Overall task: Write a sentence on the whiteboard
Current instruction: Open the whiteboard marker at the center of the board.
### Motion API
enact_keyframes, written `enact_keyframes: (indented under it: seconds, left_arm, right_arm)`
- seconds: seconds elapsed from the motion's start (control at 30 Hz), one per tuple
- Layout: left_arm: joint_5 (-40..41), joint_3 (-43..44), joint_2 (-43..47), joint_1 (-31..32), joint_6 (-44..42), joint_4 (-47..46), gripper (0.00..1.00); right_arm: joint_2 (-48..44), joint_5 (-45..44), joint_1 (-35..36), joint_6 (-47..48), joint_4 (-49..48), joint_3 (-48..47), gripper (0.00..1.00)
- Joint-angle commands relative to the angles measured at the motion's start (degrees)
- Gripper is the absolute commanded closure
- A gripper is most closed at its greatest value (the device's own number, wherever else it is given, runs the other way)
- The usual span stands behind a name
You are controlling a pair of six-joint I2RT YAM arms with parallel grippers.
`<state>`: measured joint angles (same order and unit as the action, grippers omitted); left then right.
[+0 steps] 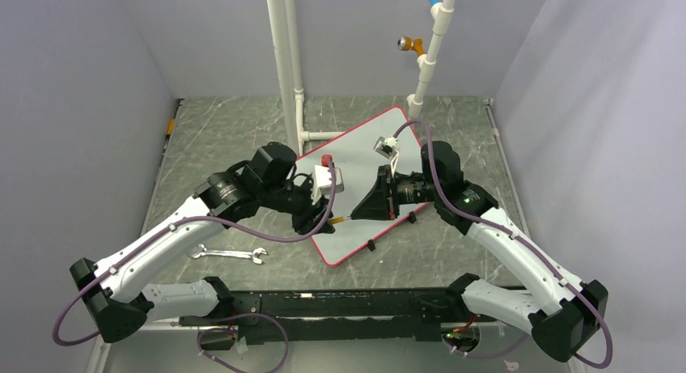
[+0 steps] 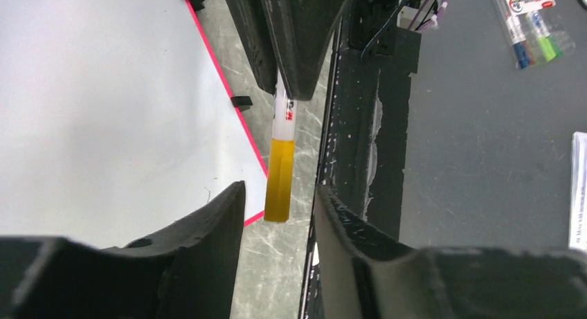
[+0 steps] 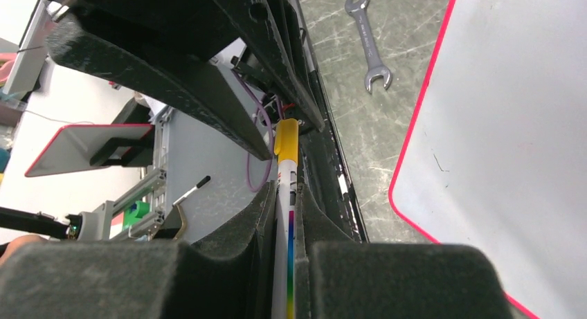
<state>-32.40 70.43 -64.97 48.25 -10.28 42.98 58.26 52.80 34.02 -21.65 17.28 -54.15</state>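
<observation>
On table [image 1: 226,138] | whiteboard [image 1: 356,158] | white face, red-pink frame, rounded corners, black feet

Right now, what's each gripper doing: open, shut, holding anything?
Left gripper: open, gripping nothing; the marker has its yellow end between the fingers.
Right gripper: shut on the marker.
</observation>
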Motion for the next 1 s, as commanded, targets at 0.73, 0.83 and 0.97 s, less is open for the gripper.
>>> enact_keyframes:
  seconds: [0.73,0.83,0.97]
  left_arm:
    - [4.95,-7.55,5.24,0.09,0.07,-4.80,1.00]
    - [4.75,-8.48,6.33,0.11,0.26,-4.62,1.00]
    - [6.58,-9.09,7.62,0.12,1.16,-3.95,1.00]
  right_arm:
    - [-5.75,5.32,-9.95,0.67,3.90,-0.36,1.00]
    - [-6.33,6.69,-11.49,1.38,4.83,-0.57,1.00]
    - [-7.04,6.57,-12.32,1.36,5.44,-1.45,1.00]
